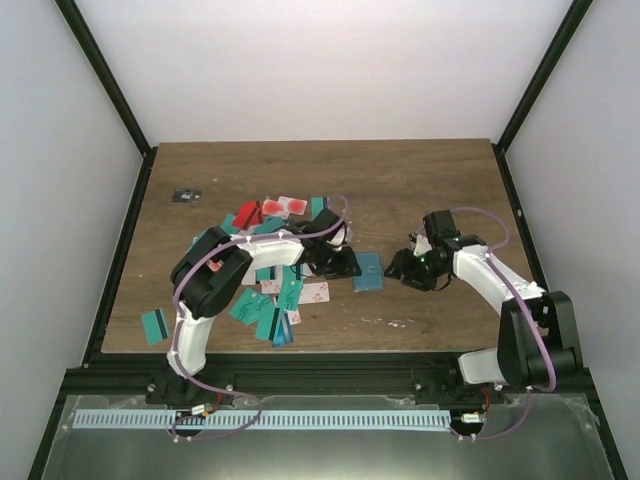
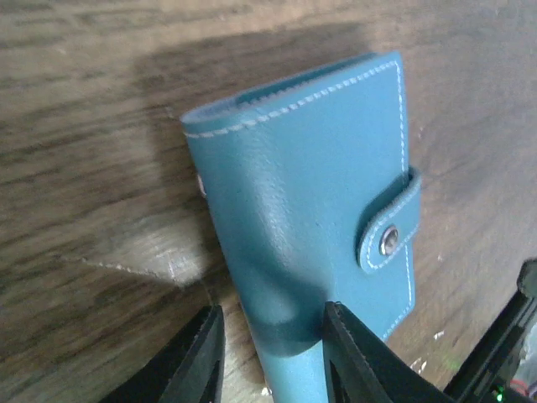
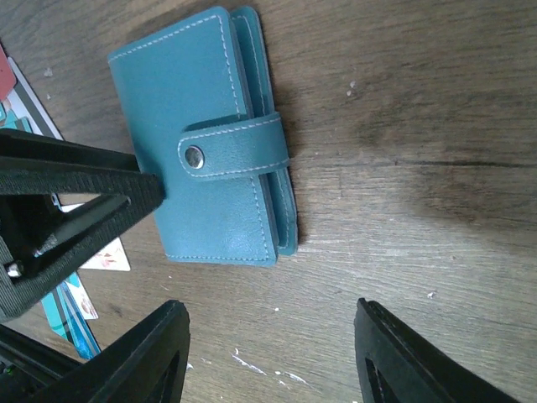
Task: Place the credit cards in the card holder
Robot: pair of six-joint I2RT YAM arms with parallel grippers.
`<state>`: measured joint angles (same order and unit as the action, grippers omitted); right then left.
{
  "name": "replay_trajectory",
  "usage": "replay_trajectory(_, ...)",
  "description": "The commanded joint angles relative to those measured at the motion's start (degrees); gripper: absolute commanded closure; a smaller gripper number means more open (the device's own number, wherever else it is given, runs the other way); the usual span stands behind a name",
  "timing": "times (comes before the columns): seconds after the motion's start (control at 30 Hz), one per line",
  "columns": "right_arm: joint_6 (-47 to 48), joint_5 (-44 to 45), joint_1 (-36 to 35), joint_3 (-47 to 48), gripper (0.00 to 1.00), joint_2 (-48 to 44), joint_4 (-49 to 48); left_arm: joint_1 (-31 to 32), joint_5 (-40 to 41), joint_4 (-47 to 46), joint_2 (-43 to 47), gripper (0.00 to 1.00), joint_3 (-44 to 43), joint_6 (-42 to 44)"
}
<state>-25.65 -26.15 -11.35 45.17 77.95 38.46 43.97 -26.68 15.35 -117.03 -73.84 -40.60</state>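
Note:
The card holder (image 1: 369, 271) (image 2: 310, 227) (image 3: 201, 143) is a blue-teal wallet, lying flat and snapped shut with its strap. My left gripper (image 1: 345, 265) (image 2: 273, 319) straddles the holder's left edge. One finger touches the leather and a gap shows at the other. From the right wrist view, that gripper's fingers (image 3: 75, 180) reach in from the left. My right gripper (image 1: 412, 268) (image 3: 273, 323) hangs open over bare wood just right of the holder. Credit cards (image 1: 272, 213) (image 3: 84, 302), teal, red and white-pink, lie scattered left of the holder.
More cards (image 1: 280, 305) lie under the left arm, and one teal card (image 1: 155, 325) sits at the table's front left edge. A small dark object (image 1: 186, 195) rests at the back left. Black frame rails border the table.

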Motion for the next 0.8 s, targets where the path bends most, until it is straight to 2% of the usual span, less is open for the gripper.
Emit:
replay_trajectory(0.0,-0.6,-1.0,-0.4,-0.5,0.44,-0.1,-0.5,0.1,2.3,-0.1,-2.5,0.67,-1.7,-0.9)
replay_trajectory(0.07,-0.5,-0.9,-0.4,-0.5,0.44,0.0,-0.5,0.1,2.5,-0.1,-3.3,0.69,-1.8,-1.1)
replay_trajectory(0.23,-0.3,-0.7,-0.4,-0.4,0.45,0.2,-0.5,0.1,1.0,-2.3,-5.1,0.83,-1.6,-1.4)
replay_trajectory(0.43,0.1,-0.8,-0.4,1.3,0.45,0.4,0.0,0.1,0.4,-3.6,-3.5,0.96,-2.0,-0.8)
replay_trajectory(0.63,1.6,-0.4,-0.4,4.5,0.42,0.2,1.1,0.1,-0.7,-3.3,1.2,0.96,-2.0,-0.7)
replay_trajectory(0.77,3.3,-0.3,-0.2,7.1,0.3,-0.2,1.9,-0.1,-0.6,-1.6,5.5,0.96,-1.9,-0.5)
